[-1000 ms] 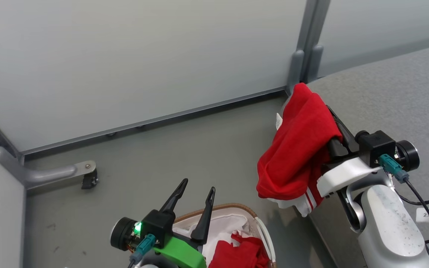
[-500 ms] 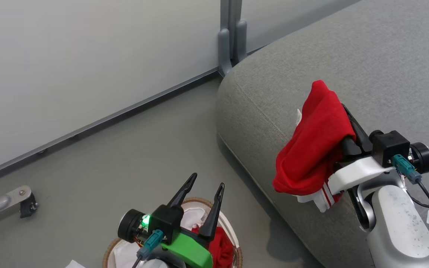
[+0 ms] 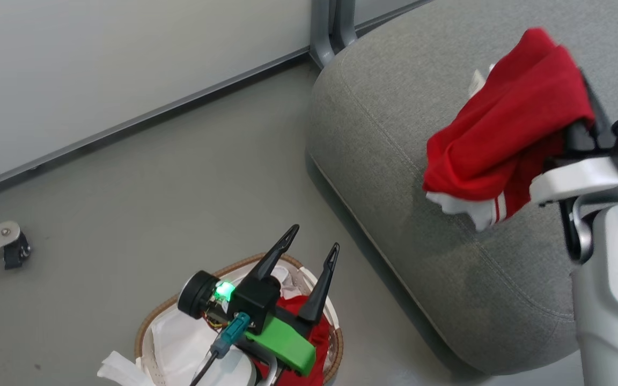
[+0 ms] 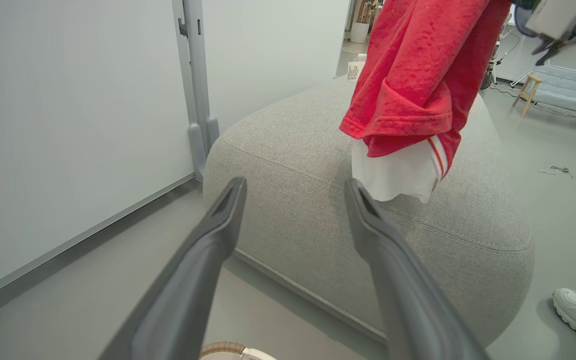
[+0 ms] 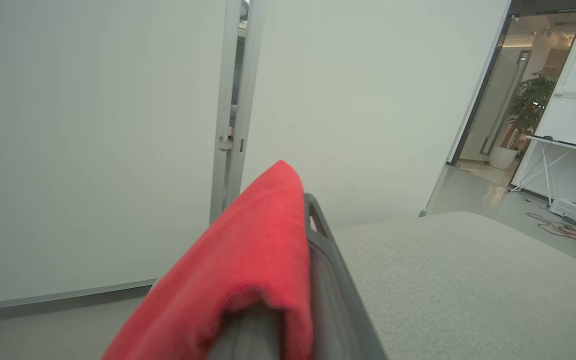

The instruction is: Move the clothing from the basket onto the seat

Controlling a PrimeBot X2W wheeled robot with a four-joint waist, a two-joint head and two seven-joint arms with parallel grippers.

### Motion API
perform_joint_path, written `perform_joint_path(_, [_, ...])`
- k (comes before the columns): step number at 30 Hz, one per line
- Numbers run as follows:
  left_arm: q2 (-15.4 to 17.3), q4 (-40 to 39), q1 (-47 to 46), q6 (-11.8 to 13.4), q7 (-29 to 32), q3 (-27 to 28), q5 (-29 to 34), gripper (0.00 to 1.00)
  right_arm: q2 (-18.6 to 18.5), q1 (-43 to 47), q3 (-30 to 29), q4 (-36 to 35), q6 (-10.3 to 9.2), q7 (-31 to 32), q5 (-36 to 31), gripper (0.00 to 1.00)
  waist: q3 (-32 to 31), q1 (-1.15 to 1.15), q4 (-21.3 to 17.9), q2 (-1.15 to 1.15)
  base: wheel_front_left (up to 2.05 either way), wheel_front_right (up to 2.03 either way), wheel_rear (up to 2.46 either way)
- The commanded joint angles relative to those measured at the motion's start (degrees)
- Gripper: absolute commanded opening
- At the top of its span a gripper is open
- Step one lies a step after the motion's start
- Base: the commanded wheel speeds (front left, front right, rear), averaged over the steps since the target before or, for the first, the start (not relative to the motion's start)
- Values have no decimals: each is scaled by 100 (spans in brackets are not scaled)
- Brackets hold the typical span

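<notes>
The right tool (image 5: 304,205) is clamped on the red garment (image 3: 507,128), which hangs above the seat (image 3: 395,123). I'd carry it farther in, lower until the hem rests, then release. The left tool (image 3: 314,237) is spread and empty over the basket (image 3: 145,327). A second ago the garment hung left of the seat's edge, above the floor (image 3: 153,187).

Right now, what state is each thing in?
right gripper, shut on the red garment, raised
red garment, hanging over the seat
left gripper, open, above the basket
basket, holding red clothing
seat, below the held garment
</notes>
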Motion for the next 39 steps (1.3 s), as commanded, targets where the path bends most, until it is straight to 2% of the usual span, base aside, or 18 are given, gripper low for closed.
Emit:
perform_joint_path(1, [32,-34,-163,-14,-2,4,54,100,-15,-249,-160,-72,-6,-14,-142,0,469,0,291,0,0,0,0])
perform_joint_path(3, [65,-69,-289,-33,-1,7,136,100,-37,-598,-464,-107,-6,-14,-376,0,732,0,398,0,0,0,0])
perform_joint_path(8, [155,-196,-678,-56,-1,-7,318,100,-406,-1597,-1091,135,-6,-13,-649,0,1529,0,684,0,0,0,0])
perform_joint_path(16, [198,-411,-1334,-84,-1,-20,504,100,-1017,-3237,-1715,1253,-7,-14,-742,0,2671,0,1054,0,0,0,0])
perform_joint_path(22, [228,-641,-1578,-42,0,-37,614,100,-1395,-4039,-2274,2103,-7,-14,-1044,0,3324,0,1361,0,0,0,0])
perform_joint_path(27, [260,-679,-1626,16,1,-75,662,100,-1539,-4358,-2705,2560,-7,-13,-1387,0,3681,0,1514,0,0,0,0])
perform_joint_path(37, [312,-619,-1587,60,1,-65,625,100,-1328,-3927,-2892,2873,-7,-14,-1856,0,3690,0,1400,0,0,0,0])
perform_joint_path(38, [316,-605,-1570,58,1,-69,617,100,-1304,-3882,-2891,2862,-7,-13,-1838,5,3670,0,1377,0,0,0,0])
perform_joint_path(39, [326,-579,-1544,59,1,-70,607,100,-1254,-3824,-2883,2850,-7,-13,-1802,24,3636,0,1342,0,0,0,0])
